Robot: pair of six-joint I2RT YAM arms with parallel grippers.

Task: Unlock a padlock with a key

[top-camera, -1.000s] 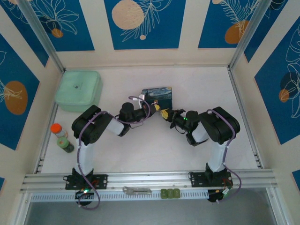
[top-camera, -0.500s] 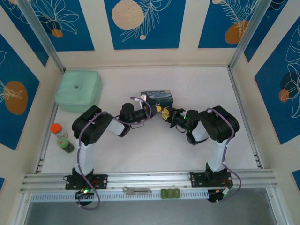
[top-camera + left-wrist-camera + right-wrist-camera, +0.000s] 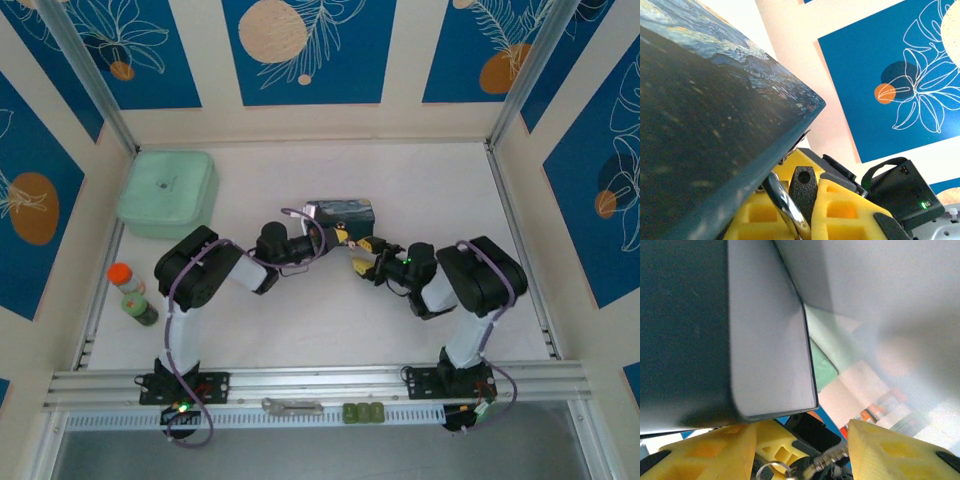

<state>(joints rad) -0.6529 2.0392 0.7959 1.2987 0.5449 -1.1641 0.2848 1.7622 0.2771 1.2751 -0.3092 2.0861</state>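
**Padlock at 10 o'clock of the open right pincer, key loose between them**

From above, the left pincer (image 3: 340,236) is clenched on the padlock (image 3: 802,189), with the tin (image 3: 345,210) just beside it at 12 o'clock and a silver loop (image 3: 784,201) curling past the dark body. The right pincer (image 3: 360,255) has its jaws apart and grasps nothing. The padlock lies near it at 10 o'clock. Its long axis seems to run roughly 9 to 3 along the left fingers, hole end toward the right arm. A thin silvery piece, probably the key (image 3: 829,456), hangs in the gap ahead of the right fingers, touching neither, so the right arm is nearer for taking it.
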